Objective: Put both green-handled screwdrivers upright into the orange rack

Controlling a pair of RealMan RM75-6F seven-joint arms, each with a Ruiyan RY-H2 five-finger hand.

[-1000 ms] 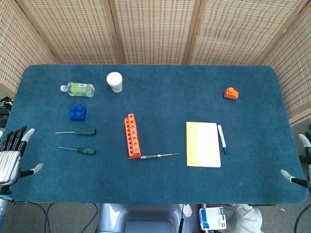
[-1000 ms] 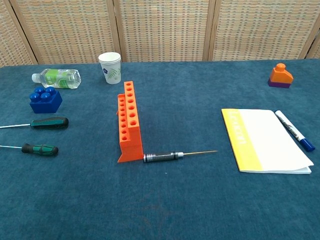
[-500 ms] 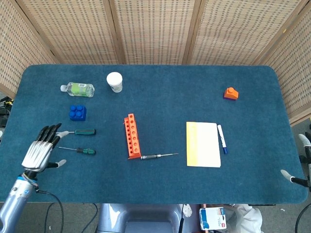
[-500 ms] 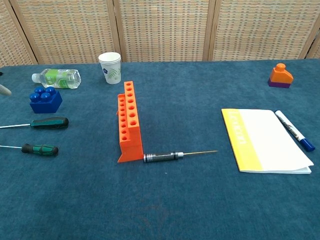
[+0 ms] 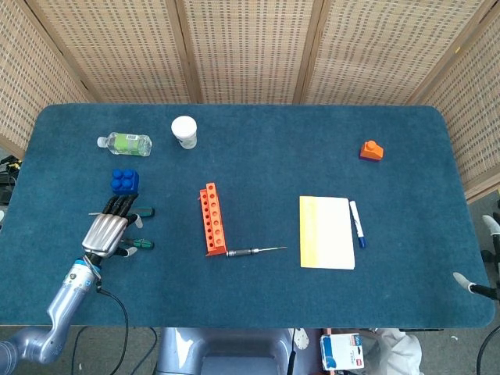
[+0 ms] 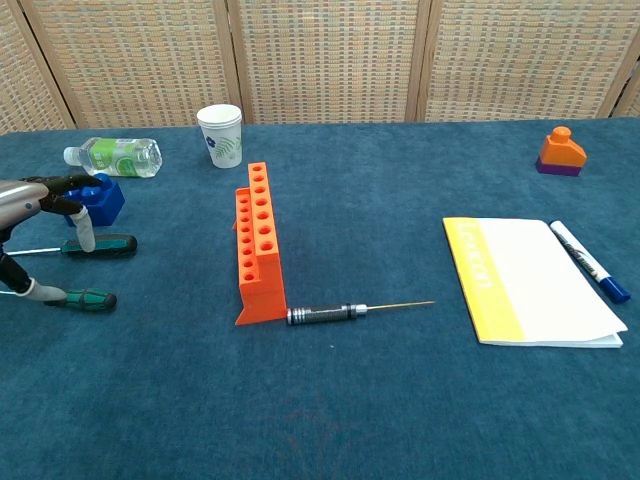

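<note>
Two green-handled screwdrivers lie flat at the left of the table, the farther one [image 5: 143,212] [image 6: 110,244] and the nearer one [image 5: 141,244] [image 6: 85,298], shafts pointing left. My left hand [image 5: 109,226] [image 6: 30,215] hovers over their shafts with fingers spread and holds nothing; its thumb tip comes down close to the nearer screwdriver. Whether it touches is unclear. The orange rack [image 5: 212,220] [image 6: 258,245] stands mid-table to the right of them, its holes empty. Only fingertips of my right hand [image 5: 478,254] show at the right table edge, spread apart and empty.
A black-handled precision screwdriver [image 5: 254,251] [image 6: 330,313] lies against the rack's near end. A blue brick [image 5: 125,181], a water bottle [image 5: 125,143] and a paper cup [image 5: 184,131] sit behind the left hand. A yellow notepad [image 5: 326,232], a pen [image 5: 357,224] and an orange block [image 5: 372,150] lie to the right.
My left hand has travelled from the table's left edge rightward to above the two green-handled screwdrivers. The screwdrivers, rack and right hand have not moved.
</note>
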